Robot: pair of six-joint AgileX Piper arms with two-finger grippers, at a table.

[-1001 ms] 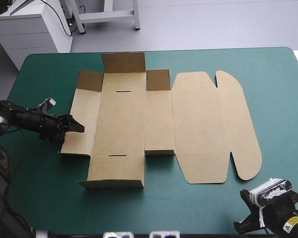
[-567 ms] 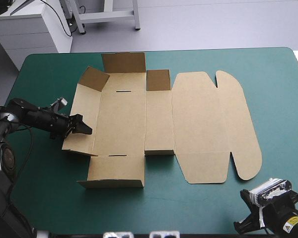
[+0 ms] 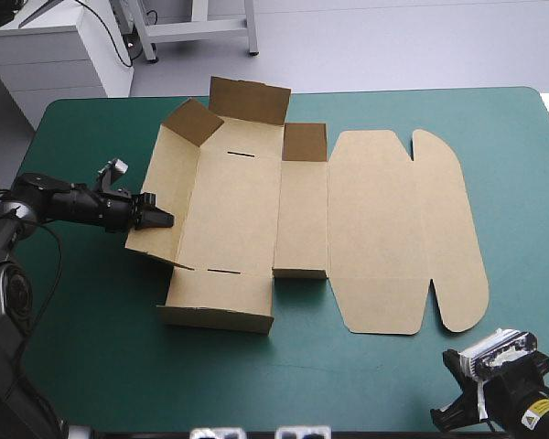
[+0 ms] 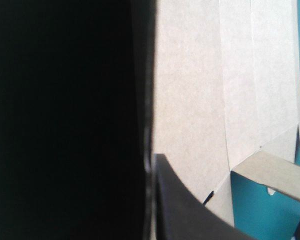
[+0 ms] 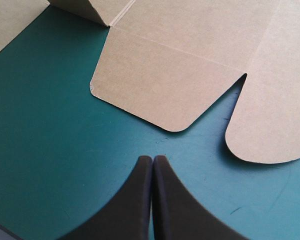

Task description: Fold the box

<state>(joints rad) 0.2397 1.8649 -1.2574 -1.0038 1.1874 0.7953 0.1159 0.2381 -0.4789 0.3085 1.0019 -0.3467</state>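
The brown box (image 3: 302,219) lies mostly flat in the middle of the teal-green table. Its left wall and far flaps are tilted up, and its rounded lid panels lie flat to the right. My left gripper (image 3: 156,219) is shut on the left wall's outer edge and holds it raised. In the left wrist view a black finger (image 4: 190,210) presses on the board (image 4: 205,100), with a dark field covering the other side. My right gripper (image 5: 153,160) is shut and holds nothing. It hovers over the cover just short of the lid's rounded near flaps (image 5: 190,65), at the near right corner (image 3: 494,384).
Teal-green cover (image 3: 91,320) runs wide along the near side and left of the box. A white cabinet (image 3: 55,55) stands beyond the table's far left corner.
My left gripper has shut on the box's left wall and raised it. The box has slid a little to the right and turned slightly, and its far flaps stand higher. The right arm has not moved.
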